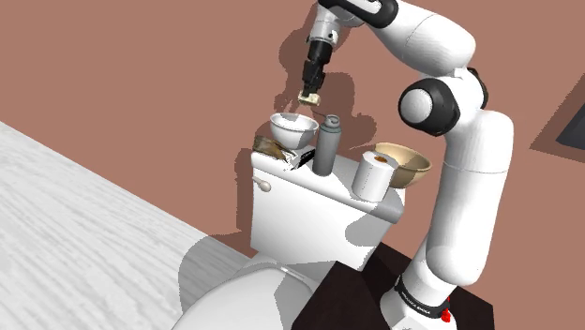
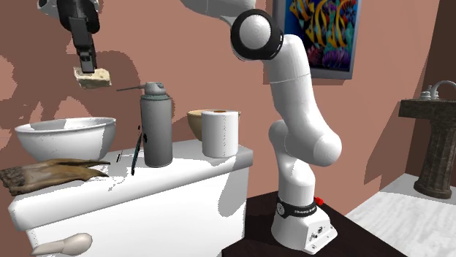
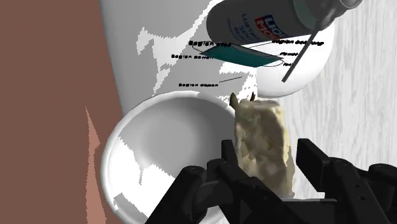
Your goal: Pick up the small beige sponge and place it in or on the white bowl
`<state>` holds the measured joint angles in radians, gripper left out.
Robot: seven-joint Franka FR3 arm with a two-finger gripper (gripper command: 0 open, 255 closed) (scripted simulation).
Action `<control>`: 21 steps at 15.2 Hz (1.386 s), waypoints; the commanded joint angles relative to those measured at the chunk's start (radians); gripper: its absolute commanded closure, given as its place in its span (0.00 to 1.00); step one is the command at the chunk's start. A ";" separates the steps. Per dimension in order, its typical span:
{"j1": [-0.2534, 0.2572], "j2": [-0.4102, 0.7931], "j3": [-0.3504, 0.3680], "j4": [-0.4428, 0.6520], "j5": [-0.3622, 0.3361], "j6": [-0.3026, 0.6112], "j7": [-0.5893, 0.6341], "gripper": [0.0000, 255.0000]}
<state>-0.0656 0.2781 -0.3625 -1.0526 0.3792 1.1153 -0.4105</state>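
Note:
My black gripper (image 1: 312,91) hangs in the air above the toilet tank, shut on a small beige sponge (image 1: 309,97). In the second exterior view the sponge (image 2: 93,77) sits clasped at the fingertips of the gripper (image 2: 90,69), well above the white bowl (image 2: 66,137). The bowl (image 1: 293,129) stands on the tank lid at the end away from the arm's stand. Seen from the wrist, the sponge (image 3: 263,143) is pinched between both fingers (image 3: 321,167), over the edge of the bowl (image 3: 165,153) on the spray can's side.
On the tank lid (image 1: 328,186) stand a grey spray can (image 1: 326,144), a toilet paper roll (image 1: 375,175) and a tan bowl (image 1: 405,165). A brown flat object (image 2: 45,174) lies by the white bowl. A fish picture (image 2: 323,33) hangs on the brown wall.

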 commanded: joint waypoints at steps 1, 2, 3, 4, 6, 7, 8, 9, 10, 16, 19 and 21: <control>-0.019 0.068 -0.016 0.020 0.008 0.177 -0.008 1.00; -0.011 0.056 -0.017 -0.012 0.003 0.197 -0.012 1.00; -0.004 0.046 -0.019 -0.042 -0.002 0.216 -0.016 1.00; 0.003 0.036 -0.022 -0.070 -0.006 0.234 -0.019 1.00; 0.017 0.020 -0.027 -0.123 -0.013 0.270 -0.027 1.00; 0.022 0.012 -0.028 -0.147 -0.017 0.287 -0.030 1.00; 0.027 0.005 -0.028 -0.171 -0.020 0.304 -0.033 1.00; 0.031 -0.002 -0.028 -0.194 -0.023 0.320 -0.036 1.00; 0.034 -0.008 -0.028 -0.216 -0.026 0.337 -0.039 1.00; 0.042 -0.029 -0.022 -0.301 -0.036 0.401 -0.050 1.00; 0.044 -0.028 -0.024 -0.301 -0.035 0.401 -0.050 1.00; 0.047 -0.028 -0.028 -0.301 -0.035 0.401 -0.050 1.00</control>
<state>0.0045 0.1628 -0.3719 -1.3485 0.3545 1.4876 -0.4702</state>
